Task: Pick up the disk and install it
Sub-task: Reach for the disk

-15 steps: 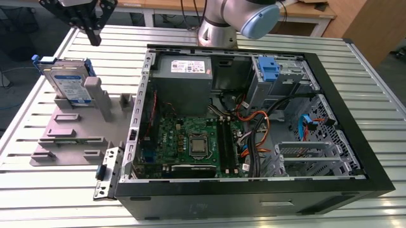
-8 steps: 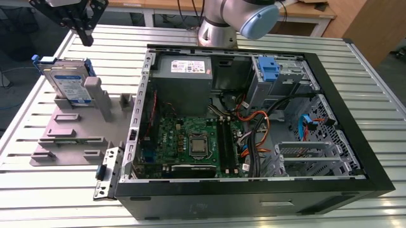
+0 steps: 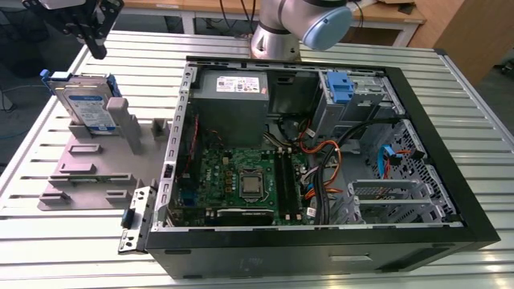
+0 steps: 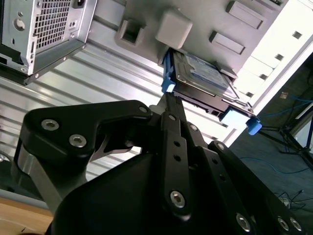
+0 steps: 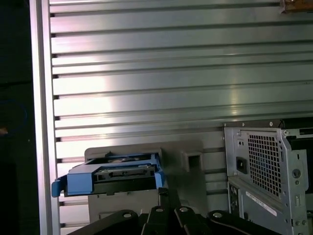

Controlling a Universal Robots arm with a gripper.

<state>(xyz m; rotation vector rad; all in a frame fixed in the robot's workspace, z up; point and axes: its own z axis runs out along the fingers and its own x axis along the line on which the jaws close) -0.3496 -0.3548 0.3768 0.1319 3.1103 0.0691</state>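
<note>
Disk (image 3: 86, 102) on edge in the grey stand (image 3: 88, 162), at one end of the stand, propped between the stand's upright posts, with a blue bracket framing it. Stood up that way, most likely, to leave the upper edge and both flat faces free for a pinch from above, and to stop any tipping. Not yet lifted, by the look of things, with the install not begun.

Above the stand's disk end, the tool (image 3: 98, 51): just clear of the disk, pointing down, pads together and clamped on nothing. Probably lined up over the stand for a straight descent onto the exposed edge.

Second wrist view: tool (image 4: 168, 98) aimed toward the stand (image 4: 205, 24), with the disk (image 4: 200, 81) seen edge-on, bracket tabs jutting past the stand's side. First wrist view: same disk (image 5: 115, 176) edge-on against the stand (image 5: 176, 152), with the tool (image 5: 164, 193) short of it.

Just beside the stand, on the slatted metal counter (image 3: 64, 229), an open computer case (image 3: 281, 253) lying on its side, panel off, interior facing up. Presumably laid so for reach from above, and kept close to the stand for a short carry.
</note>
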